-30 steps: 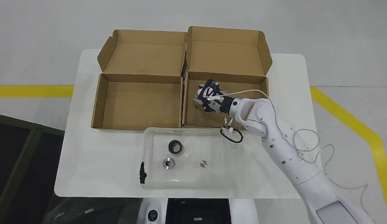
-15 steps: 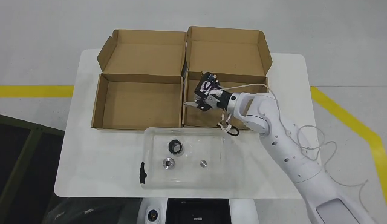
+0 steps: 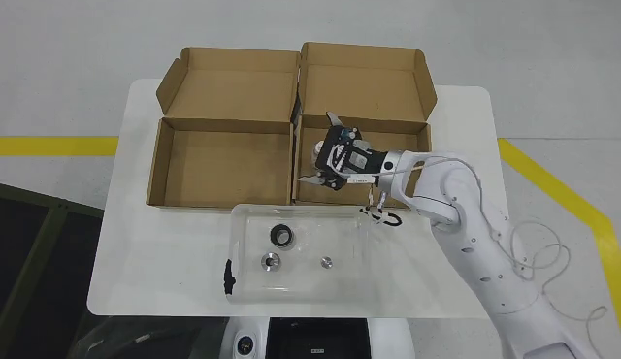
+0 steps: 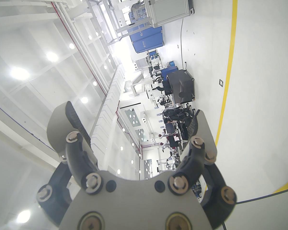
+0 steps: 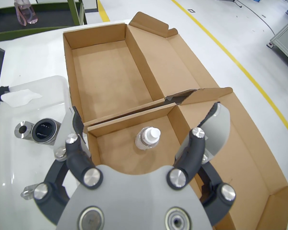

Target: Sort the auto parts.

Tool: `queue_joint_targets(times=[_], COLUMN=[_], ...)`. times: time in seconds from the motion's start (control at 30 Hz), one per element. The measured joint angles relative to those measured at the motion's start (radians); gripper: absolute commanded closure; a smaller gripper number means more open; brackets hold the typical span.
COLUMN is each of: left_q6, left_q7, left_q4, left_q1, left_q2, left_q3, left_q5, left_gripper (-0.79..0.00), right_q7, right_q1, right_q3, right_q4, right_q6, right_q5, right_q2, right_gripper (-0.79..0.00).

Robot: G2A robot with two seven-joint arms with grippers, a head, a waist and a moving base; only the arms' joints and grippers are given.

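Right claw (image 5: 146,109) agape over box (image 5: 115,150) (wrist view: white-capped part (image 5: 147,139) inside)

From above, the right hand (image 3: 322,149) covers the middle of the right cardboard box's (image 3: 398,138) floor. The three parts (image 3: 280,234) in the clear tray (image 3: 303,272) beside that box include a linear bearing and a round metal part. In the right wrist view a finger (image 5: 67,123) overlaps the linear bearing's (image 5: 44,131) end.
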Motion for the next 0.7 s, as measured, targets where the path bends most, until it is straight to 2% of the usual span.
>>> queue_joint_targets(times=[0.37, 0.7], left_q6=[0.000, 0.000], left_q7=[0.000, 0.000], left_q4=[0.000, 0.000], left_q1=[0.000, 0.000], left_q2=[0.000, 0.000], left_q3=[0.000, 0.000], left_q5=[0.000, 0.000], left_gripper=[-0.785, -0.785], right_q7=[0.096, 0.098], right_q1=[-0.215, -0.385], right_q3=[0.072, 0.096], right_q4=[-0.242, -0.340], right_q6=[-0.062, -0.100], right_q5=[-0.010, -0.085], right_q2=[0.039, 0.066], right_gripper=[-0.785, -0.785])
